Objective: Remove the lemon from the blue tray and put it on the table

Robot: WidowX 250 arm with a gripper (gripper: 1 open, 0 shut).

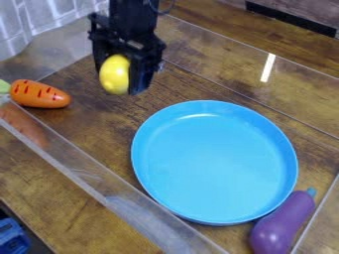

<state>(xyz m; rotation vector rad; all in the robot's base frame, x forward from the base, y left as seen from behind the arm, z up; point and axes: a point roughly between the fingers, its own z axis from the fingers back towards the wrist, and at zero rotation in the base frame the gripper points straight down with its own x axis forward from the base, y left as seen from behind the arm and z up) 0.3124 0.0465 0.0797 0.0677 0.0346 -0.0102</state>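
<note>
Open tabletop left of the blue tray

Bare table lies between the blue tray's left rim and the carrot. The eggplant touches the tray's lower right rim, and clear acrylic walls close in the front left side.
</note>
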